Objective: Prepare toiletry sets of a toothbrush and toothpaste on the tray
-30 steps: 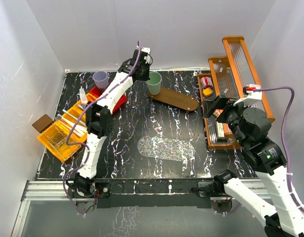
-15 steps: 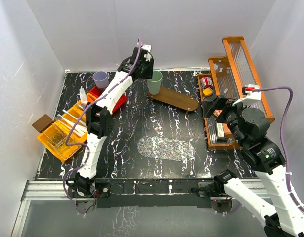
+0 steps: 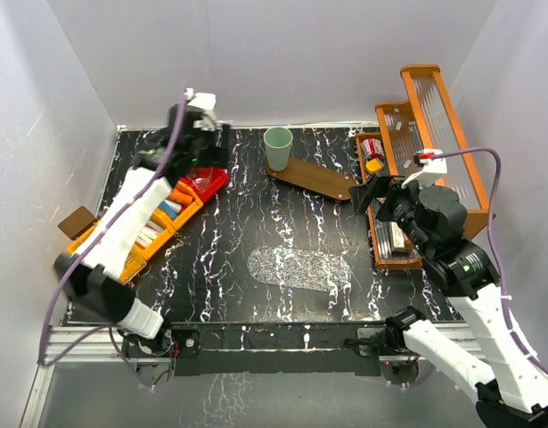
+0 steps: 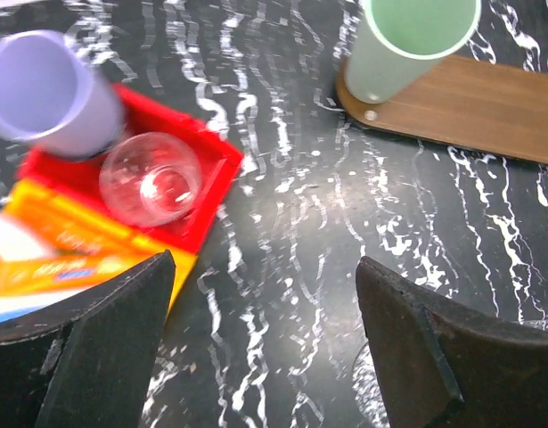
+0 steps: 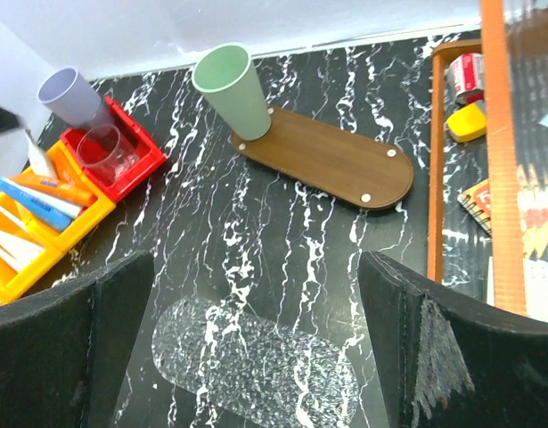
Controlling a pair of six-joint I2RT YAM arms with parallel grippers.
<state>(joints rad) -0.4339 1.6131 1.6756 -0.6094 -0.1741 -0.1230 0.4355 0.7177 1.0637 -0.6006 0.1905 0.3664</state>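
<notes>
Bright, even overhead light, soft shadows. The left wrist view smears the lilac plastic cup (image 4: 46,89); the glossy black marbled worktop (image 4: 282,223) shows faint sheen.

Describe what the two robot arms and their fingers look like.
Both the left arm and right arm have white links joined by round black joints. A lilac cable loops along each. The left fingers and right fingers are broad matt black wedges, the right ones scuffed pale at the edge.
</notes>
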